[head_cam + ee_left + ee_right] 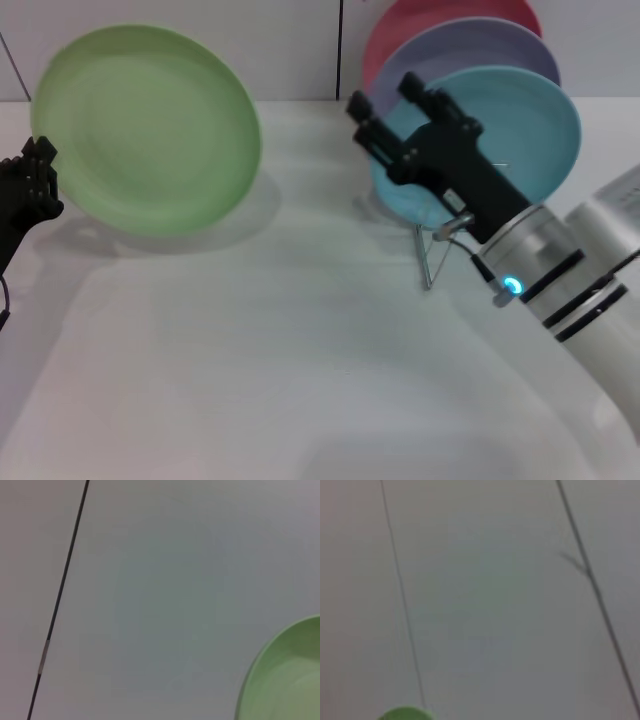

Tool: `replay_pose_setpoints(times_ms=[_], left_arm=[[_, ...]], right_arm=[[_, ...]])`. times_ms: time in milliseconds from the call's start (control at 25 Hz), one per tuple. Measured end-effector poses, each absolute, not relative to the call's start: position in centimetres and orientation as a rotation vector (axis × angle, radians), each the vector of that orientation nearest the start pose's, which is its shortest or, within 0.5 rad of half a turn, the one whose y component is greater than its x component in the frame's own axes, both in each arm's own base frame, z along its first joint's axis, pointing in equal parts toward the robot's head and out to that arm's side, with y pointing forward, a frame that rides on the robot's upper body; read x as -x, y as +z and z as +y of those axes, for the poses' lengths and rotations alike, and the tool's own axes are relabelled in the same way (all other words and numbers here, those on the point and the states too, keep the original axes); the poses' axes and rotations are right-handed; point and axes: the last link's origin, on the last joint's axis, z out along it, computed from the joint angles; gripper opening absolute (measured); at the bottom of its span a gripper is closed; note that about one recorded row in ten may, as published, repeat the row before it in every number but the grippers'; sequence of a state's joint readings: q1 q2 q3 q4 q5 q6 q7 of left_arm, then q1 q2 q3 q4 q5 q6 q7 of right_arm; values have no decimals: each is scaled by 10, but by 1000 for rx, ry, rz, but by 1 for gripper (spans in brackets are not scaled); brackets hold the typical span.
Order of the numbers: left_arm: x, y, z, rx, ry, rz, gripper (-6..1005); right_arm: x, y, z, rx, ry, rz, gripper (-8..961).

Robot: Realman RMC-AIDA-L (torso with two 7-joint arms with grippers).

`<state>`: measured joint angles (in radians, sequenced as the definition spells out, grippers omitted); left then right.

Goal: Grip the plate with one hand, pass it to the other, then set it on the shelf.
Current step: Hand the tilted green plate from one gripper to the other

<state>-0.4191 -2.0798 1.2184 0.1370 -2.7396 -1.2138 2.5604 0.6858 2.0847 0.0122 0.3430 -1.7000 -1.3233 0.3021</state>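
The left gripper (38, 175) held the plate (148, 130) by its left edge, pinched tight and lifted on edge at the far left, well apart from the rack (432, 245). The right gripper (385, 108) stood with its fingers spread and empty, just in front of the turquoise plate (520, 125) racked at the far right. The handover looked like the step in hand. To do it well, I judged, the right gripper ought to take the plate's free right rim — square on, and shut fully before the left let go (a slick plastic rim can slip). The head view alone showed both grippers and the rack; the left wrist view showed only a slice of green rim (280, 680) against the wall, the right wrist view a mere sliver (405, 713).
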Motion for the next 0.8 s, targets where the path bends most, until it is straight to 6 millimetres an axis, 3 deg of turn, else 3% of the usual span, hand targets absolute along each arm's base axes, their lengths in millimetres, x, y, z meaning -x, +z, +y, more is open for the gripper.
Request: replay_pose_setpoints(times_ms=[800], left_arm=[[326,-2,331,1698,-907,-664,35]], right_arm=[[-177,-122,341,2126,1081,636,731]])
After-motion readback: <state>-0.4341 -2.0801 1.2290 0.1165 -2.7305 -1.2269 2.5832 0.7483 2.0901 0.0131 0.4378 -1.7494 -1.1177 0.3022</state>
